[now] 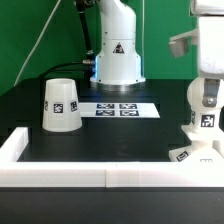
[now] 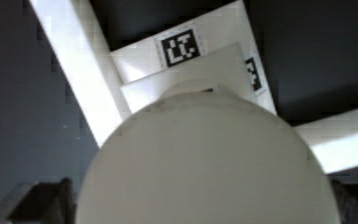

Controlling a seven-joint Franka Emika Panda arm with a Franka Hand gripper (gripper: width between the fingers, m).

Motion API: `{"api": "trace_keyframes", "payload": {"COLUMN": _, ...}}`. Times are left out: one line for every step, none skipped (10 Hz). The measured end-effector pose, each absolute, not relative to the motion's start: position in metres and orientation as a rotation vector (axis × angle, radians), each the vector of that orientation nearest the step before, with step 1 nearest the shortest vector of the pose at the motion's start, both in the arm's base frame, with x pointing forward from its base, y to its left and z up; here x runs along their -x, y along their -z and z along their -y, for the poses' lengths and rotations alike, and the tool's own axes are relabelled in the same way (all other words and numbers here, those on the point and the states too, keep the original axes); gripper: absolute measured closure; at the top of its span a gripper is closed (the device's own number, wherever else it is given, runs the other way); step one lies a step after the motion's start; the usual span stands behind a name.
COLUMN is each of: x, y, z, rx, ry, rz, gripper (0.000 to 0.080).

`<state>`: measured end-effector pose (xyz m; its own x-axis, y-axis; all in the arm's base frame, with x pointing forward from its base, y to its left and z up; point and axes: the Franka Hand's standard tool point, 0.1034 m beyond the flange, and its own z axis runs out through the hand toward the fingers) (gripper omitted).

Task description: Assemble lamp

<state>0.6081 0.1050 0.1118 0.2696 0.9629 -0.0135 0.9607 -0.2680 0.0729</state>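
My gripper (image 1: 205,105) stands at the exterior view's right, shut on the small rounded bulb (image 1: 206,120), which carries a tag. In the wrist view the bulb (image 2: 202,150) fills the foreground between my dark fingers (image 2: 39,200). The flat square base (image 1: 195,152) lies just below the bulb in the right front corner; I cannot tell whether they touch. The wrist view shows the base's tagged top (image 2: 190,50) beyond the bulb. The tapered shade (image 1: 61,104) stands wide end down at the exterior view's left, far from my gripper.
The marker board (image 1: 120,109) lies flat in the middle of the black table. The robot body (image 1: 117,52) stands behind it. A white raised wall (image 1: 100,176) borders the table's front and sides; it also shows in the wrist view (image 2: 83,85) beside the base.
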Motion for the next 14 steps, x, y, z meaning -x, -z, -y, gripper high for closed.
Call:
{"api": "trace_keyframes", "payload": {"x": -0.608, "y": -0.112, "z": -0.103, "rx": -2.430, "ry": -0.050, "rz": -1.883, "gripper": 0.0100}}
{"api": "trace_keyframes", "payload": {"x": -0.609, "y": -0.112, "z": -0.099, "rx": -2.422, "ry": -0.049, "rz": -1.893, "gripper": 0.0100}}
{"api": "trace_keyframes", "payload": {"x": -0.609, "y": -0.112, "z": -0.098, "rx": -2.427, "ry": -0.049, "rz": -1.887, "gripper": 0.0100}}
{"api": "trace_keyframes", "payload": {"x": -0.609, "y": -0.111, "z": -0.098, "rx": -2.427, "ry": -0.048, "rz": -1.887, "gripper": 0.0227}}
{"api": "trace_keyframes", "payload": {"x": -0.609, "y": -0.111, "z": -0.098, "rx": -2.441, "ry": -0.049, "rz": -1.870, "gripper": 0.0227}}
{"api": "trace_keyframes", "payload": {"x": -0.609, "y": -0.111, "z": -0.096, "rx": -2.464, "ry": -0.050, "rz": -1.842, "gripper": 0.0223}}
{"api": "trace_keyframes", "payload": {"x": -0.610, "y": -0.111, "z": -0.091, "rx": -2.494, "ry": -0.052, "rz": -1.800, "gripper": 0.0223}}
{"api": "trace_keyframes", "payload": {"x": -0.609, "y": -0.112, "z": -0.089, "rx": -2.595, "ry": -0.068, "rz": -1.657, "gripper": 0.0223}}
{"api": "trace_keyframes", "payload": {"x": -0.607, "y": -0.111, "z": -0.088, "rx": -2.717, "ry": -0.093, "rz": -1.473, "gripper": 0.0223}}
{"api": "trace_keyframes", "payload": {"x": -0.608, "y": -0.111, "z": -0.089, "rx": -2.815, "ry": -0.128, "rz": -1.299, "gripper": 0.0223}}
{"api": "trace_keyframes", "payload": {"x": -0.609, "y": -0.111, "z": -0.091, "rx": -2.899, "ry": -0.154, "rz": -1.126, "gripper": 0.0223}}
{"api": "trace_keyframes", "payload": {"x": -0.610, "y": -0.111, "z": -0.091, "rx": -2.959, "ry": -0.170, "rz": -0.988, "gripper": 0.0223}}
{"api": "trace_keyframes", "payload": {"x": -0.609, "y": -0.111, "z": -0.092, "rx": -2.982, "ry": -0.171, "rz": -0.926, "gripper": 0.0223}}
{"api": "trace_keyframes", "payload": {"x": -0.610, "y": -0.111, "z": -0.093, "rx": -3.029, "ry": -0.176, "rz": -0.784, "gripper": 0.0223}}
